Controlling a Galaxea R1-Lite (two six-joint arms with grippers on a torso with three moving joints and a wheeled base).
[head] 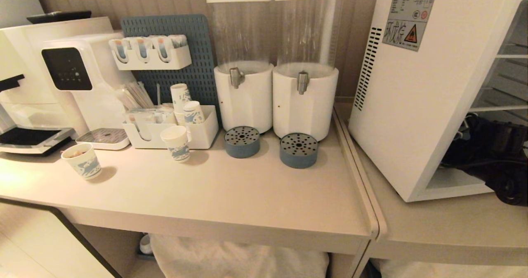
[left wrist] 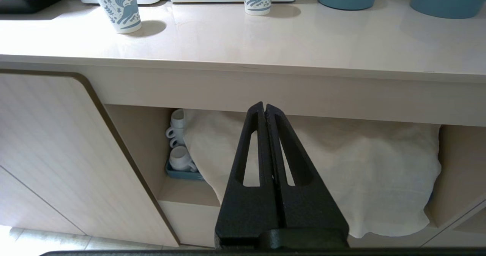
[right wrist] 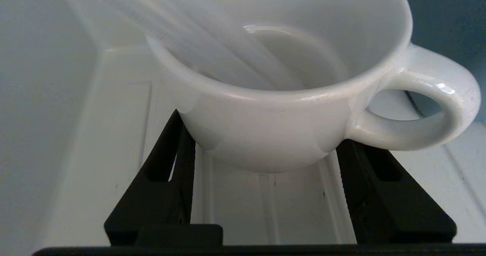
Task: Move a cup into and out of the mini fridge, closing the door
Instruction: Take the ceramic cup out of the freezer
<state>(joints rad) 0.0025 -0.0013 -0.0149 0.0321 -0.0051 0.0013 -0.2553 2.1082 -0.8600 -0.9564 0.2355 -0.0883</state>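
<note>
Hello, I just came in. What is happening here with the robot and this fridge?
The robot's right claw is inside the mini fridge, its fingers on either side of the white cup, which sits on the fridge's white floor. Whether they already press on the cup is not clear. The left claw is shut and empty, parked low in front of the counter. Nothing on the counter is being handled.

My left gripper point(left wrist: 265, 109) has matte black, grainy wedge fingers with long slotted cut-outs and a black crossbar at their base. My right gripper point(right wrist: 262, 149) has matching black fingers; black cabling point(head: 491, 154) shows at right.
</note>
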